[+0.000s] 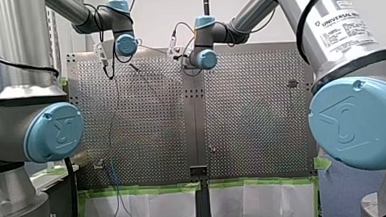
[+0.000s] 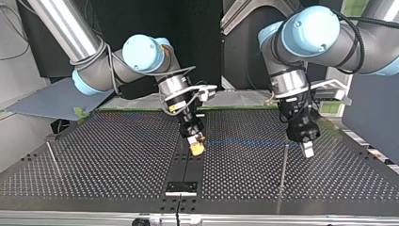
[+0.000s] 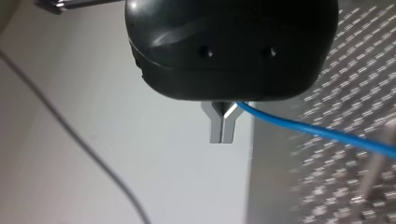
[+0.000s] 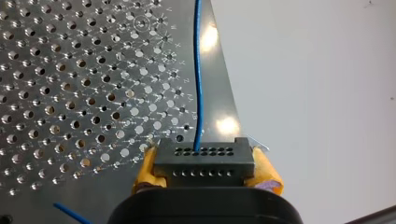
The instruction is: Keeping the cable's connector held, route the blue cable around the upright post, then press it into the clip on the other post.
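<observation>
Between the two tools, seen from the top view, the blue cable [image 2: 249, 142] runs as one taut, nearly level line above the perforated tabletop [image 2: 117, 155].

- My right tool [image 2: 196, 147] hangs over the tabletop's centre seam, tilted. In the right wrist view its yellow pads [image 4: 147, 168] are closed on either side of a black connector [image 4: 203, 161] with two rows of small holes. The cable leaves one hole in the upper row and goes straight ahead of the tool.
- My left tool [image 2: 307, 148] is at the top view's right and points down. In the left wrist view its metal fingers [image 3: 215, 126] meet at the tips. The cable comes out through the notch at their base and slants off to one side over the tabletop, so this tool is closed around the cable.
- A thin upright post [image 2: 283, 165] stands just beside my left tool, on the side towards my right tool. The cable passes near its top, but I cannot tell whether they touch.
- A second thin post [image 2: 52, 157] stands well apart at the top view's left. Its top is too small to make out.
- A small black block [image 2: 181, 187] sits on the centre seam near the tabletop's edge.
</observation>
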{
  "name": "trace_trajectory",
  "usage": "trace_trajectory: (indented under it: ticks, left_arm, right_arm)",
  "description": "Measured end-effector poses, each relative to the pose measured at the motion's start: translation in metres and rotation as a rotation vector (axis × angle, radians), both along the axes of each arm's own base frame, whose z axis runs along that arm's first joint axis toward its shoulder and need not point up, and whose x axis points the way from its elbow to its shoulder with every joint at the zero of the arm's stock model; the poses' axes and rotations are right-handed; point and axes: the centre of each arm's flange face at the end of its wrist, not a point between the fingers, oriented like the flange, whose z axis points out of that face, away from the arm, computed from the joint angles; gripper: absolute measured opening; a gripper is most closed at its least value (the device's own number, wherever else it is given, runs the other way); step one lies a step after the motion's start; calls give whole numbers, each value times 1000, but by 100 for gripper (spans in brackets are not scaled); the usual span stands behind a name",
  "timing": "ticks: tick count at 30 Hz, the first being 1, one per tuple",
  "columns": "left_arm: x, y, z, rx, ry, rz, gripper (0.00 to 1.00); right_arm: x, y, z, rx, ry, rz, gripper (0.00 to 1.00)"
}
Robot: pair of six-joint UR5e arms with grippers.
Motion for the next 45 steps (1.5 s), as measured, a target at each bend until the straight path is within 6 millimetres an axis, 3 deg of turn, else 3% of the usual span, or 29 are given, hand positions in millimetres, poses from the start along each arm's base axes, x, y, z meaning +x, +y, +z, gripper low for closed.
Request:
trace_trajectory:
  ticks: [8,13,20,28,34,45]
  left_arm:
    - [31,25,27,-38,-71,-15,0]
    - [57,43,11,-47,-50,-23,0]
    - [78,68,2,-69,-68,-35,0]
    - [103,98,-23,-65,-31,-48,0]
    - [114,100,-36,-65,-10,-96,0]
    - [134,88,-78,-82,64,-182,0]
  right_arm:
    - [4,-3,-2,-2,0,3,0]
    - [5,-4,-7,0,7,0,0]
    - [-1,-14,-9,5,6,-29,0]
    - [-4,-20,-12,4,8,-41,0]
    - [5,-26,-34,6,37,-32,0]
    - [3,-41,-43,12,42,-45,0]
